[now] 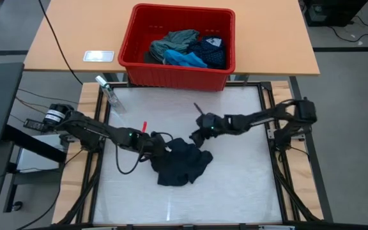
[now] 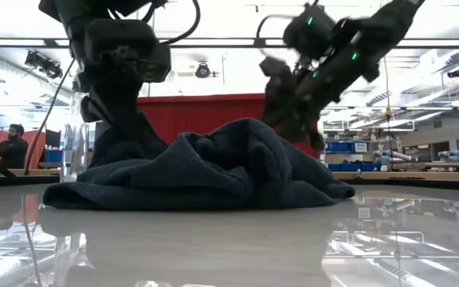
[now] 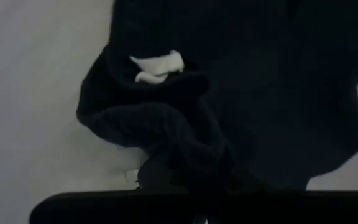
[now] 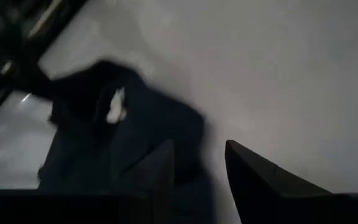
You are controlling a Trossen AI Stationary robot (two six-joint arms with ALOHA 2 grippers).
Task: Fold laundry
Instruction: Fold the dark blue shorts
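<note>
A dark navy garment (image 1: 183, 163) lies crumpled in the middle of the white table, with a white label (image 3: 157, 67) showing. My left gripper (image 1: 161, 149) is shut on the garment's left side. My right gripper (image 4: 201, 165) stands open at its far right edge (image 1: 200, 144); one finger (image 4: 160, 171) is over the cloth, and I cannot tell whether it touches. More laundry lies in the red bin (image 1: 171, 73) beyond the far edge: a bright blue piece (image 1: 185, 59), a grey-green one (image 1: 174, 41) and a navy dotted one (image 1: 213, 52). My left gripper holds a bunched fold of the garment (image 3: 185, 155) at its left side, coming slanting down from the table's left. The cloth covers the fingertips, so the number of layers does not show. The fold rises a little to the gripper (image 2: 126, 139); the rest lies on the table.
A clear plastic object (image 1: 110, 94) is on the table's far left. A black cable (image 1: 130, 163) loops beside the left arm. The table's near edge (image 1: 190, 204) is bare white.
</note>
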